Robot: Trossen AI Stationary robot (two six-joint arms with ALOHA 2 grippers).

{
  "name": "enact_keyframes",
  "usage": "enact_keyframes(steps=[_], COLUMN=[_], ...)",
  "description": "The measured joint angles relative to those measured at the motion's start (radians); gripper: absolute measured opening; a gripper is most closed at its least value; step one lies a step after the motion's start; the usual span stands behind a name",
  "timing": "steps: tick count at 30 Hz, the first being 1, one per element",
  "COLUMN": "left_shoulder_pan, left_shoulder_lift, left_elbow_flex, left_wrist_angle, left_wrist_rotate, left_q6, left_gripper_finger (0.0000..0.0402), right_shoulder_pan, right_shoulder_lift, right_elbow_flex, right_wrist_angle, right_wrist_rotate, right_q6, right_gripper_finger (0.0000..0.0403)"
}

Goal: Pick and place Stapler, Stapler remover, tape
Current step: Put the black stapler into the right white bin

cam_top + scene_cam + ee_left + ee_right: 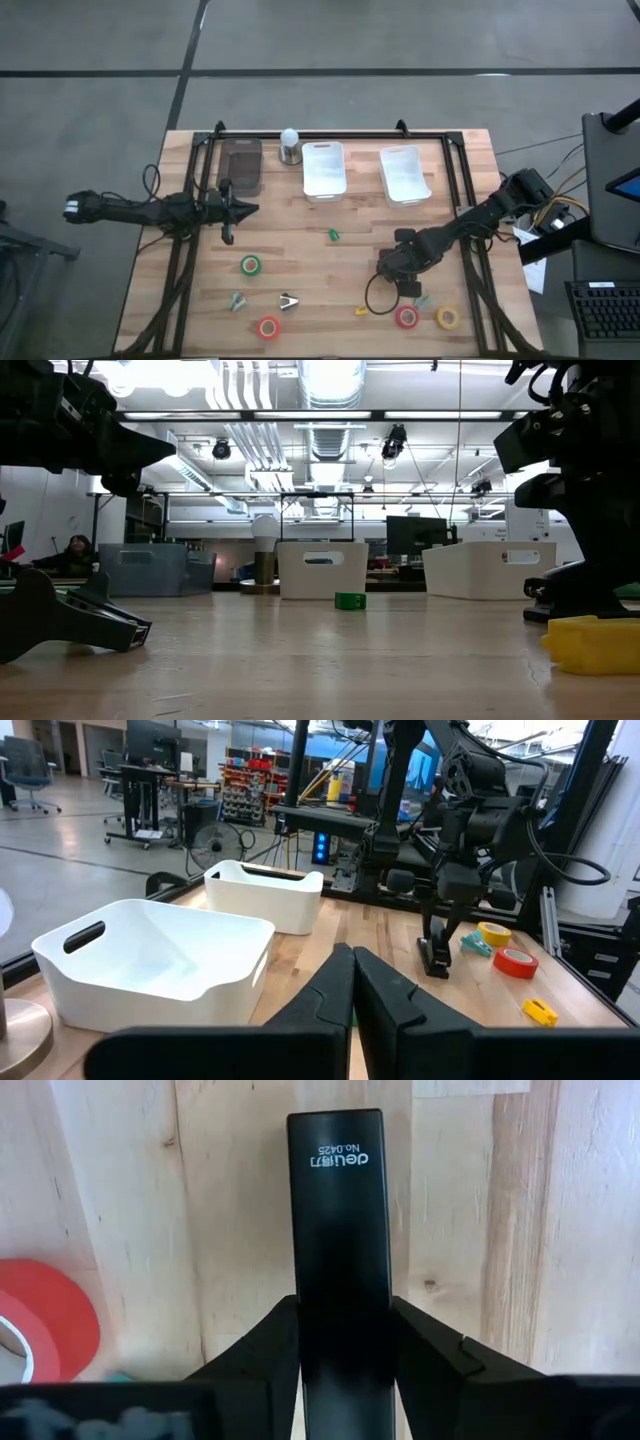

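Note:
The black stapler [335,1200] lies flat on the wood near the table's right front, and my right gripper [340,1308] stands over it, shut on its sides. Next to it are a red tape roll [406,318], a yellow tape roll [447,318], a yellow staple remover [361,310] and a teal one [423,300]. A green tape roll [250,265], another red roll [268,327], a green remover [334,235] and a silver remover [289,301] lie further left. My left gripper [352,985] is shut and hovers beside the dark bin [241,165], touching nothing. My right gripper pinches the stapler's body [340,1285] between its two fingers [262,1342], one on each long side. The fingers come from above, pointing down, and lie across the stapler. The left wrist view shows the stapler [433,958] with its underside at the table surface.
Two white bins [323,168] [404,173] stand at the table's far side, the dark bin and a bulb-topped stand [289,145] left of them. A teal remover [237,301] lies front left. A black cable [375,297] loops beside the right gripper. Bare wood lies mid-table.

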Motion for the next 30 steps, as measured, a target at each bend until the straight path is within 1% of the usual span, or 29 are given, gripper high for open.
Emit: enact_keyframes(steps=[6,15,24,30], left_shoulder_pan=[0.000,0.000,0.000,0.000], left_shoulder_lift=[0.000,0.000,0.000,0.000], left_elbow_flex=[0.000,0.000,0.000,0.000], left_wrist_angle=[0.000,0.000,0.000,0.000], left_wrist_rotate=[0.000,0.000,0.000,0.000], left_q6=[0.000,0.000,0.000,0.000], left_gripper_finger=[0.0012,0.0012,0.0012,0.0012], right_shoulder_pan=[-0.002,-0.009,-0.044,-0.077], right_shoulder_lift=[0.000,-0.001,-0.008,-0.008], right_elbow_flex=[0.003,0.028,0.079,0.135], right_wrist_angle=[0.000,-0.002,-0.011,-0.063], right_wrist_rotate=[0.002,0.007,0.011,0.011], right_q6=[-0.002,0.006,0.008,0.007], right_gripper_finger=[0.0142,0.0125,0.0140,0.0130])
